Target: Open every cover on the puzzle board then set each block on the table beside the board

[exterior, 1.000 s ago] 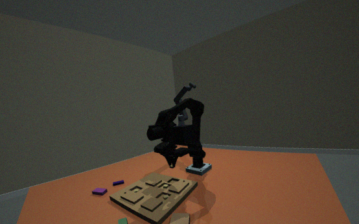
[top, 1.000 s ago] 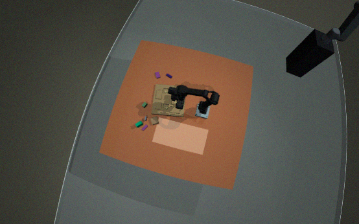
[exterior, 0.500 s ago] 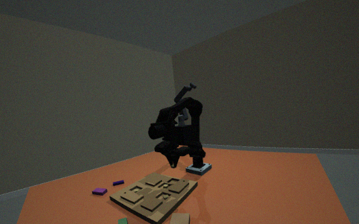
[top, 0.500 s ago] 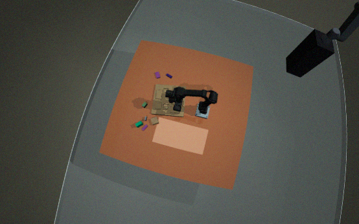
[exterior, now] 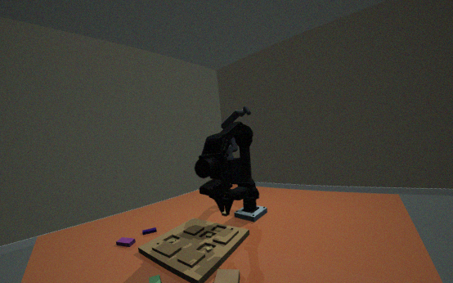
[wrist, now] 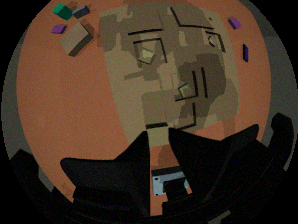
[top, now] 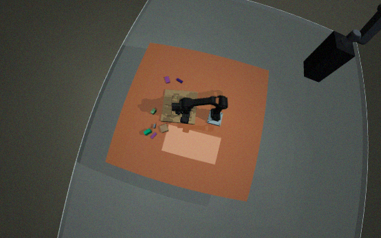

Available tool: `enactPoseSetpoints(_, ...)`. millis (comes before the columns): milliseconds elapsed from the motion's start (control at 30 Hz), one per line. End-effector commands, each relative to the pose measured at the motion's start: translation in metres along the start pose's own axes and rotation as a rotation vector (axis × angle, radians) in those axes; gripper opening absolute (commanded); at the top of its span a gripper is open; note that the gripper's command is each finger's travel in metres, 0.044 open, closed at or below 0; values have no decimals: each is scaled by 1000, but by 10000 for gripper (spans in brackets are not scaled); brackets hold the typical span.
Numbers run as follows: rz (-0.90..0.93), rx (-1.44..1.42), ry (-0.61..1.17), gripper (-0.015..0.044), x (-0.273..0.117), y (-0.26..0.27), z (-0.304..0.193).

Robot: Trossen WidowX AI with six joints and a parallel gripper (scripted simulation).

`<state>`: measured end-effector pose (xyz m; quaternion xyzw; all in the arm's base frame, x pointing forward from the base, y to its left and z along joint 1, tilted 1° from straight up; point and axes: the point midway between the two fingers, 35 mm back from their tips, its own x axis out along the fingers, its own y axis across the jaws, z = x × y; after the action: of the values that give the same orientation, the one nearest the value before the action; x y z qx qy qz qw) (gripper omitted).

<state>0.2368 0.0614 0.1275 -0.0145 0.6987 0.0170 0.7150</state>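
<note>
My gripper (exterior: 225,213) (wrist: 157,133) is shut on a small tan block (wrist: 158,136), raised above the board's edge nearest the arm base. The tan puzzle board (top: 165,118) (exterior: 147,249) (wrist: 124,95) has raised square covers, including a front cover (exterior: 191,258), a left cover (exterior: 167,249), a back cover (exterior: 194,230) and a right cover (exterior: 226,235). Several wells show uncovered, such as the left well (exterior: 172,240) (wrist: 212,40) and the front well (exterior: 207,247) (wrist: 147,53). Pale patches show inside; I cannot tell whether they are blocks. In the top view the arm hides the fingers.
Off the board lie a purple block (top: 166,80) (exterior: 125,241), a dark blue block (top: 179,80) (exterior: 149,231), a green block (top: 153,111), a teal block (top: 147,131), a grey block (top: 154,126), a small purple block (top: 153,135) and a larger tan block (top: 164,128) (wrist: 77,39).
</note>
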Motion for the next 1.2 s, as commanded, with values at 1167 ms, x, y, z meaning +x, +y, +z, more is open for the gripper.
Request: enactPoseSetpoints(1167,14,3,-12,80,0,130,2)
